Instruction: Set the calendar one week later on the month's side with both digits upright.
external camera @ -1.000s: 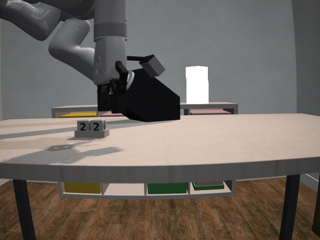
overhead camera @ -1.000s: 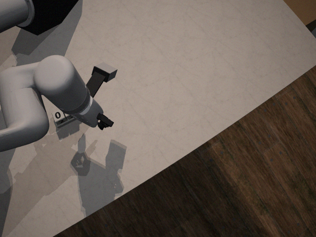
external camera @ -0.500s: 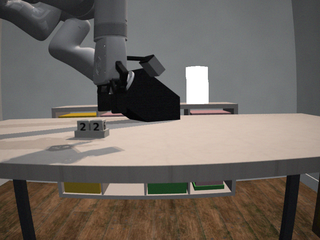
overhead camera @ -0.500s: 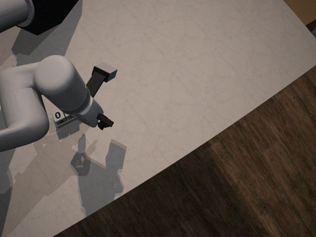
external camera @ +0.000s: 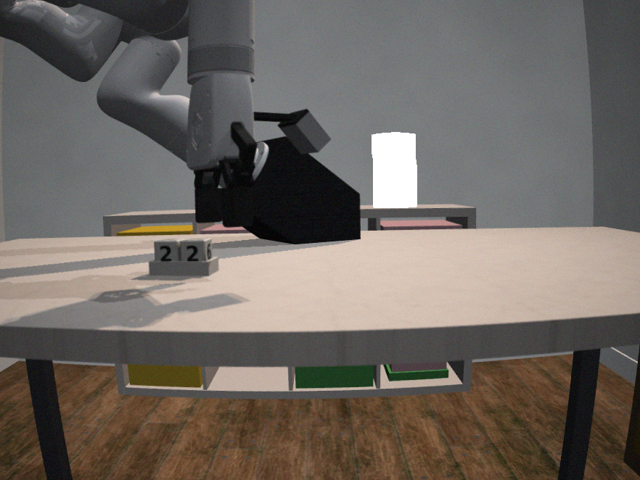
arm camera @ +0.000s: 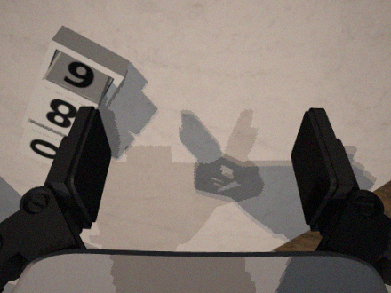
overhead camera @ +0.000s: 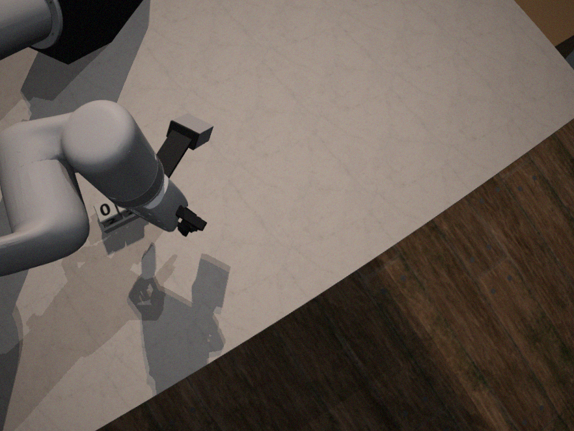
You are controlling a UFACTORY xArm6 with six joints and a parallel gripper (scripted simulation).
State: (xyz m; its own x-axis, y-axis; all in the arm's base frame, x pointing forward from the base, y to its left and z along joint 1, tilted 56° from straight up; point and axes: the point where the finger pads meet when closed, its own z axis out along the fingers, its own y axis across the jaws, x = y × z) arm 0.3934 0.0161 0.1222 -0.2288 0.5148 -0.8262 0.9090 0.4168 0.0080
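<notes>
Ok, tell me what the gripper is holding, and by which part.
Nothing is held: the gripper is open, with no object between its fingers.

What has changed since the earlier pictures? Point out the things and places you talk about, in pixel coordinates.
Nothing obvious. The arm's open gripper [overhead camera: 191, 221] [external camera: 214, 207] [arm camera: 201, 130] and the tray [external camera: 181, 267] look the same, nothing gripped or released. Whether the right-hand number block [external camera: 195, 251] shifted slightly, I cannot tell.
</notes>
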